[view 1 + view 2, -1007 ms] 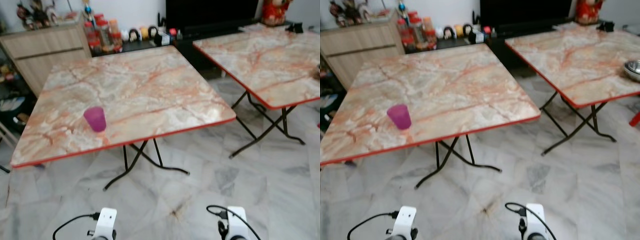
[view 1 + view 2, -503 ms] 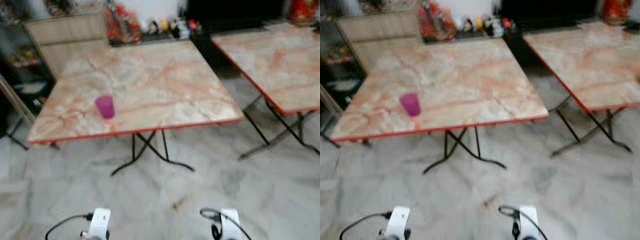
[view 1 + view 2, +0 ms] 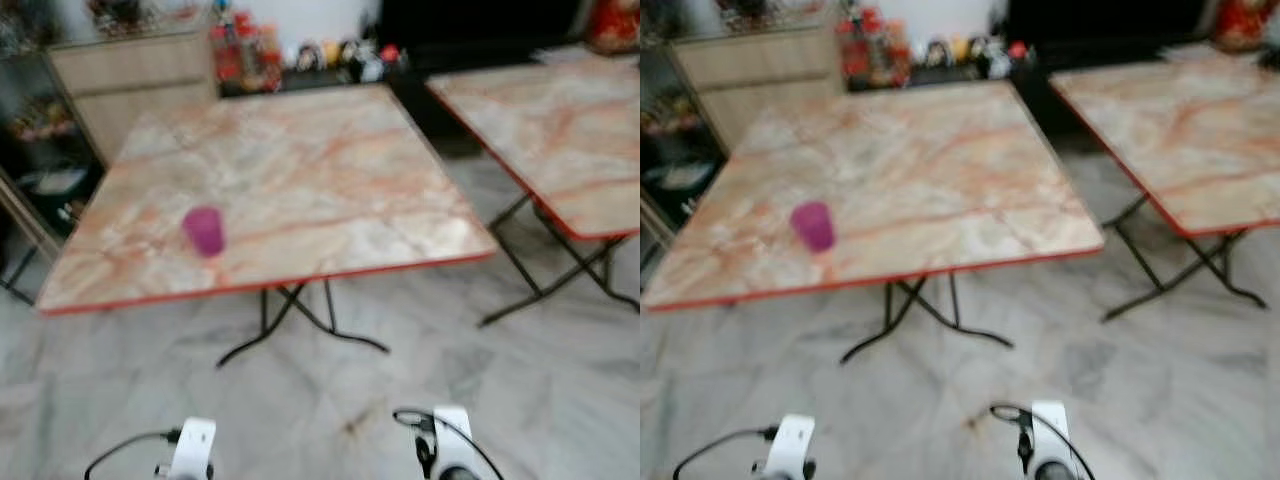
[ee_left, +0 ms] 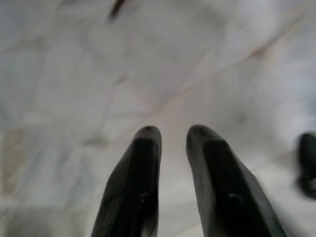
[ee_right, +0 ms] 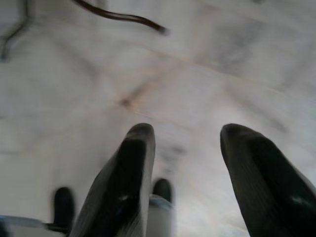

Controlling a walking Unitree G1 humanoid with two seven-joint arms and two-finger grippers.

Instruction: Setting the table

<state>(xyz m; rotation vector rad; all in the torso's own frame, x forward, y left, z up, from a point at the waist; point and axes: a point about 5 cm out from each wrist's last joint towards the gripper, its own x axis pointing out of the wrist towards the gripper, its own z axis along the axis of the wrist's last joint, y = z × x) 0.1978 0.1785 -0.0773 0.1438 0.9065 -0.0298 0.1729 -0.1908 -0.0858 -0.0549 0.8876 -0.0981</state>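
A purple cup (image 3: 204, 231) stands upright near the front left of a square marble-pattern folding table (image 3: 330, 190) with a red edge. Both arms hang low over the pale marble floor, well short of the table, and their white wrists (image 3: 190, 455) show at the bottom of the eye views. In the left wrist view my left gripper (image 4: 173, 132) points at the floor, its fingers a narrow gap apart with nothing between them. My right gripper (image 5: 187, 129) is open wider, also empty, above the floor.
A second table (image 3: 560, 130) of the same kind stands to the right, a gap of floor between the two. Black crossed legs (image 3: 300, 320) are under the near table. Behind are a wooden cabinet (image 3: 140, 70), jars (image 3: 240, 55) and a dark unit (image 3: 480, 25).
The whole view has shifted and blurred, so the camera moved. The cup stands in the same spot on the table. Both arms still hang low.
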